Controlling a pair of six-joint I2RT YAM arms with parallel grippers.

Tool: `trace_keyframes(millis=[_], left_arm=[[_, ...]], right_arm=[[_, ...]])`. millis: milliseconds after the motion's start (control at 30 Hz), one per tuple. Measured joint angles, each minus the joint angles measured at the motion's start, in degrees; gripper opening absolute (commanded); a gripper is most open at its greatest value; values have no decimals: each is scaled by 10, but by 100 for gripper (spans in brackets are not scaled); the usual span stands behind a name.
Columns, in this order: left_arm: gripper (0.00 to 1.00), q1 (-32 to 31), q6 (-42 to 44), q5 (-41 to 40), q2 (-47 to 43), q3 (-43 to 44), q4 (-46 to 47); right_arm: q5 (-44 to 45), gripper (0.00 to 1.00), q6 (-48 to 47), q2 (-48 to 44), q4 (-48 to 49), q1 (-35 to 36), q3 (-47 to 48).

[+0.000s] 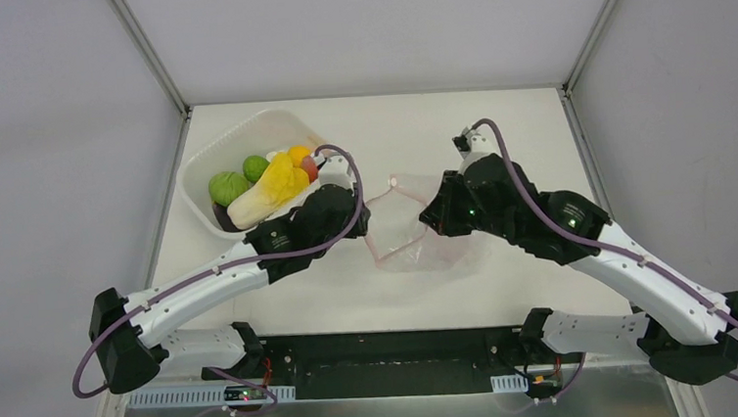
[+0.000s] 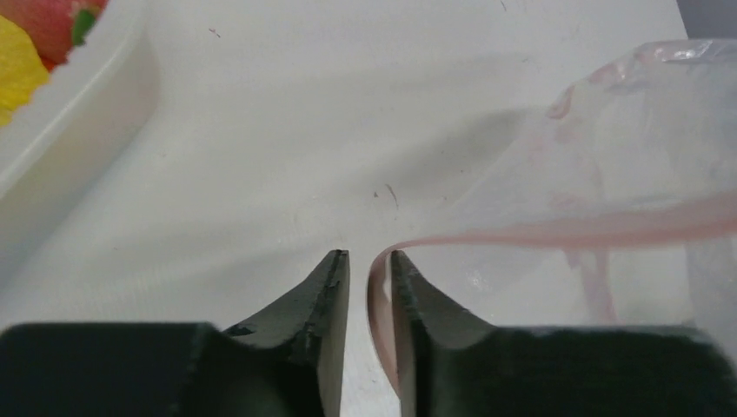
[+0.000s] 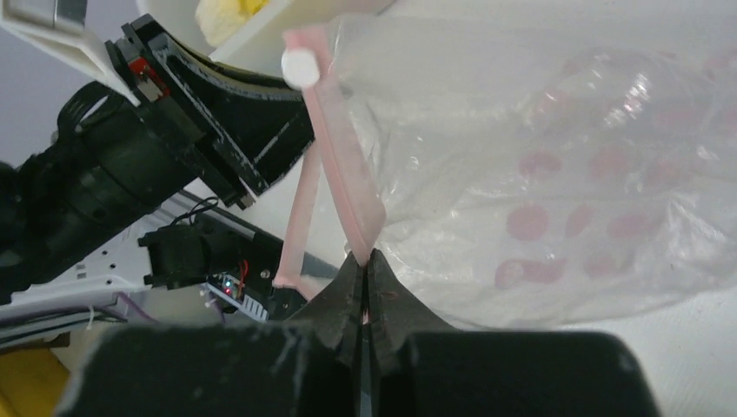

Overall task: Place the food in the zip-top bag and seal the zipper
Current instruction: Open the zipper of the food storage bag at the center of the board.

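My right claw (image 3: 367,256) is clamped on the bag (image 3: 565,130)'s zipper (image 3: 343,165). The left claw (image 2: 368,256) is nearly together around it, grip unclear. The food (image 1: 271,191) sits in the tub (image 1: 228,140) beside it; nothing is bagged.

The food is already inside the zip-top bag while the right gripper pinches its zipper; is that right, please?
Not quite: the food lies in the white tub, not in the zip-top bag, as the top external view shows. The right gripper does pinch the zipper.
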Motion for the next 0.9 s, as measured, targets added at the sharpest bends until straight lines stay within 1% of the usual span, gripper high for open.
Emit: trace_keyframes(millis=[200,233,333,533,667,767,900], left_arm=[[76,4,15,45,55,42,-19],[81,7,18,48,55,45,-23],[91,24,28,56,45,46,-39],[99,50,54,60,-31,43,-76],[99,62,76,40,-85,43,-114],[99,95,90,28,-103,41,-142],[99,163,106,27,-108,18,-165]], right_arm=[[68,0,8,75,20,0,-8],[78,0,8,87,26,-1,-13],[95,0,7,107,49,-7,-31],[85,0,8,108,113,-43,-80],[41,0,9,104,159,-81,-122],[10,0,12,102,181,-97,-144],[-28,0,15,99,203,-102,-165]])
